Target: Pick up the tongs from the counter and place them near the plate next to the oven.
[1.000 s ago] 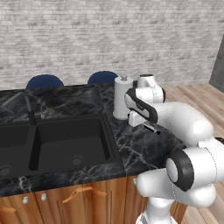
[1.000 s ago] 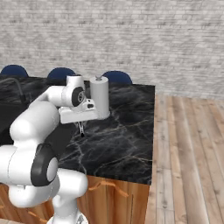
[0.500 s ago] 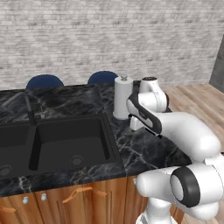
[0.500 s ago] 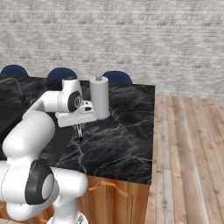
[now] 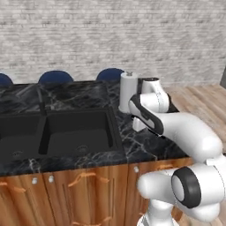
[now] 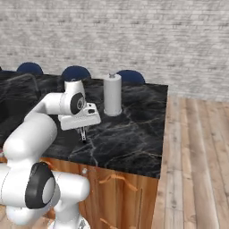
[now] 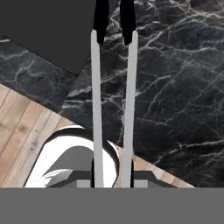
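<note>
As the view shifted, hand (image 6: 83, 134) nearer counter (image 6: 129, 129) edge | clamped on tongs (image 7: 113, 100), lifted.

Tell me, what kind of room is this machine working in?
It looks like a kitchen, computer-rendered: a black marble-look counter on wooden cabinets, a double sink sunk into it, and a paper-towel roll standing on top.
</note>
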### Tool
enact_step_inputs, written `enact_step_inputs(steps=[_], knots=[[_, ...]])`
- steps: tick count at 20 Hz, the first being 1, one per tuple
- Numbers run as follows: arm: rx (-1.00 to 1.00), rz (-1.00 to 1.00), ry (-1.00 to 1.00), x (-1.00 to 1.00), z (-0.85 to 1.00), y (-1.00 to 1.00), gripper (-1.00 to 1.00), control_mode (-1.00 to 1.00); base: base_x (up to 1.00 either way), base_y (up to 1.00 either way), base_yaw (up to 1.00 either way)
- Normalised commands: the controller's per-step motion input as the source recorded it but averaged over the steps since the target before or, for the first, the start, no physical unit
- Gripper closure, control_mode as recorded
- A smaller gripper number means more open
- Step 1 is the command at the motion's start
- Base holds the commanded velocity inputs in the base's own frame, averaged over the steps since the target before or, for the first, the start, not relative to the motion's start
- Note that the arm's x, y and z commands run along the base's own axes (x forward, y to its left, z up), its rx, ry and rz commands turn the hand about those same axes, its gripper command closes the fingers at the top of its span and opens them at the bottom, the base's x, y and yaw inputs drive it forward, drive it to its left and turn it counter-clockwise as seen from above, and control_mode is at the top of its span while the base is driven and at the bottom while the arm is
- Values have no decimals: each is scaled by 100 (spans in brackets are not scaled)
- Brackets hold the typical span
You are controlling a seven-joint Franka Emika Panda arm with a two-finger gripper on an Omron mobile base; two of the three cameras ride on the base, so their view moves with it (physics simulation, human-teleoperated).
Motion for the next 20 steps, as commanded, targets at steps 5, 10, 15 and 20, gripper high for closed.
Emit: enact_step_inputs(steps=[5,10,15,20], knots=[[0,0,0,0,0,0,100,100,-24,-1,91],[0,0,0,0,0,0,100,100,-2,0,100],[0,0,0,0,0,0,100,100,-2,0,100],[0,0,0,0,0,0,100,100,-2,0,100]])
